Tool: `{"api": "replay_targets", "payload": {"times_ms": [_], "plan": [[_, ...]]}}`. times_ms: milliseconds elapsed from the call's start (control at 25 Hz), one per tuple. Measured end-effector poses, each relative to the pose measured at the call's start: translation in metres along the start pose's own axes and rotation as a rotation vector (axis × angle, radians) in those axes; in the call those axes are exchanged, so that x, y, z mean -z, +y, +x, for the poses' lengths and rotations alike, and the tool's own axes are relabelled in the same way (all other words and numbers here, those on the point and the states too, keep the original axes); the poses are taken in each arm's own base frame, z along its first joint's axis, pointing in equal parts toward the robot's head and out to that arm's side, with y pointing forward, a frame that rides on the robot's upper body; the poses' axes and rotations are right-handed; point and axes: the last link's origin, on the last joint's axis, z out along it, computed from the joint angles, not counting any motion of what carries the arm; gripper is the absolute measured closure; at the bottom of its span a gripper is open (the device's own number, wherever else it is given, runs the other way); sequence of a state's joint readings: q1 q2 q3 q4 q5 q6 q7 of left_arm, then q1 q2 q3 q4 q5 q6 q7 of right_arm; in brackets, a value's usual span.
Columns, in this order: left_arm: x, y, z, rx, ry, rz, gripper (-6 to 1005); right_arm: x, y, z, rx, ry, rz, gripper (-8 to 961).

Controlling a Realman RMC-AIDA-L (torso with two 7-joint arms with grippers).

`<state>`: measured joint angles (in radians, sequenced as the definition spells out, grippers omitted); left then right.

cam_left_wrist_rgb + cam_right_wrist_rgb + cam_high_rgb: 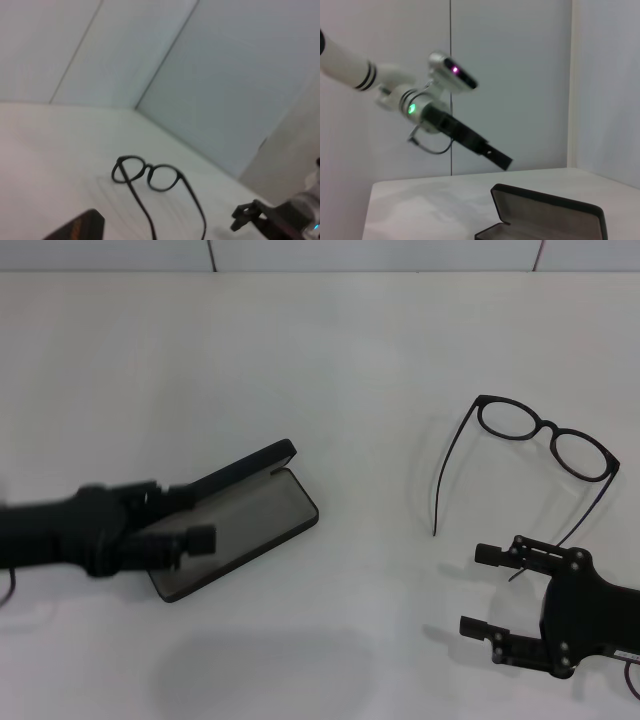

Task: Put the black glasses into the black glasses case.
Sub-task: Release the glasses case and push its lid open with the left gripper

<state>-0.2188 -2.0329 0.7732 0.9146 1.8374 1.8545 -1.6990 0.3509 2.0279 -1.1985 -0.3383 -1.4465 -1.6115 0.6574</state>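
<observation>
1. My left gripper (195, 518) hangs over the open case (240, 525) near the left edge of the table (330, 340), fingers apart.
2. My right gripper (482, 590) waits by the near right corner, fingers apart, holding nothing.
3. The glasses (545, 435) lie unfolded near the right edge.

Black end effectors (483, 590), white banded arm (350, 67), green, purple lights

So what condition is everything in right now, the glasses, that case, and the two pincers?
black glasses: lying on the table, temple arms unfolded, not held.
black glasses case: open, lid raised, grey lining bare, nothing inside.
left pincer: over the open case's near end, holding nothing that shows.
right pincer: open, empty, just short of the glasses.
</observation>
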Motion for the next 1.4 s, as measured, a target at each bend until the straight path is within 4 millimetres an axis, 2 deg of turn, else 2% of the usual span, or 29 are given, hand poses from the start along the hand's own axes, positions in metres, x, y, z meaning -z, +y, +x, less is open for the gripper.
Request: {"api": "replay_targets", "payload": {"times_ms": [80, 280, 440, 680, 1400], "plan": [[-0.006, -0.006, 0.023, -0.027, -0.107, 0.033, 143, 0.0, 0.0, 0.0, -0.001, 0.0, -0.001, 243], [-0.014, -0.019, 0.054, -0.083, -0.278, 0.122, 146, 0.0, 0.0, -0.001, -0.001, -0.004, -0.004, 243], [-0.024, -0.025, 0.071, -0.165, -0.405, 0.167, 148, 0.0, -0.001, -0.001, 0.0, -0.006, 0.006, 243], [-0.044, -0.029, 0.073, -0.26, -0.542, 0.187, 151, 0.0, -0.003, -0.001, -0.005, -0.011, 0.022, 243], [-0.062, -0.038, 0.069, -0.344, -0.584, 0.232, 157, -0.001, -0.003, 0.0, -0.009, -0.011, 0.024, 242]]}}
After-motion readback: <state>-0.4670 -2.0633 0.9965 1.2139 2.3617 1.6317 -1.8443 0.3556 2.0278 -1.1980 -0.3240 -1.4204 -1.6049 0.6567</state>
